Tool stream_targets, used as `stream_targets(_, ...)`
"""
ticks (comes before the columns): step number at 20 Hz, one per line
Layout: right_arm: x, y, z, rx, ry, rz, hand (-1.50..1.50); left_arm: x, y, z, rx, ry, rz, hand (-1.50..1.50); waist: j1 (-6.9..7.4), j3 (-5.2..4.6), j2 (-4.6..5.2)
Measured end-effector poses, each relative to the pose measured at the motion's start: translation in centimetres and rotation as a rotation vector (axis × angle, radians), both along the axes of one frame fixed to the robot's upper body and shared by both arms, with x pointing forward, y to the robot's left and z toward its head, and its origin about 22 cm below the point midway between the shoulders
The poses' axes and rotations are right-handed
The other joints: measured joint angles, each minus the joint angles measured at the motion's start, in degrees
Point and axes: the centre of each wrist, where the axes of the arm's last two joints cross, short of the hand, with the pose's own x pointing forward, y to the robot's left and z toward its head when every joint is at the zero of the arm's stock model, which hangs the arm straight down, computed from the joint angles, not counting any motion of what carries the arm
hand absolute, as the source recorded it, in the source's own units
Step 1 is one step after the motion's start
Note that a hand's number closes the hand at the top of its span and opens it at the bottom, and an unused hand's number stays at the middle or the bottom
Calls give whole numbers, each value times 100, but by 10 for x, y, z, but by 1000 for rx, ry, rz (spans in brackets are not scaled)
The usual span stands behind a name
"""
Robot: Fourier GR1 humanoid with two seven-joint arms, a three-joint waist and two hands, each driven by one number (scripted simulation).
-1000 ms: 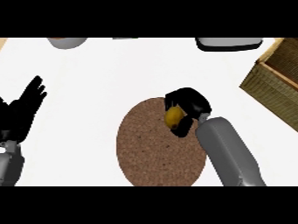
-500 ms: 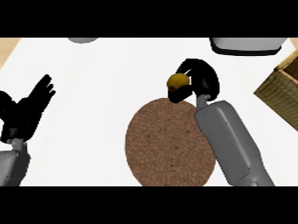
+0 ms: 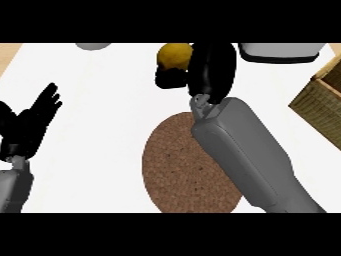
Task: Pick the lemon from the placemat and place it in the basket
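Pick done: my right hand (image 3: 206, 70) curls round the lemon (image 3: 174, 55), held off the placemat (image 3: 184, 170) at the far side. Remaining: carrying it right into the basket (image 3: 335, 107). My left hand (image 3: 24, 122) rests spread.

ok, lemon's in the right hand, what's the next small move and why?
Probably carry it to the right, toward the basket. The right hand is curled round the lemon, which is off the placemat; the basket sits at the view's right edge, not yet under the hand.
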Motion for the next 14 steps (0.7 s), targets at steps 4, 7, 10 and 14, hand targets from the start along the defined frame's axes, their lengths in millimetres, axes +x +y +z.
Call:
stream_targets(4, -8, 9, 42, -39, -93, -59, 150, -1, 3, -1, 0, 2, 9, 0, -60, 0, 12)
stream_targets(7, -7, 7, 68, -55, -126, -113, 150, -4, 2, -4, 2, -1, 15, 0, -72, 2, 22)
stream_targets(10, -4, 2, 92, -73, -152, -163, 150, -4, 5, -3, 2, -3, 12, 0, -72, 2, 36)
stream_targets(14, 8, -19, 120, -78, -174, -243, 150, -7, 5, -6, 0, -10, 15, 0, -62, 4, 53)
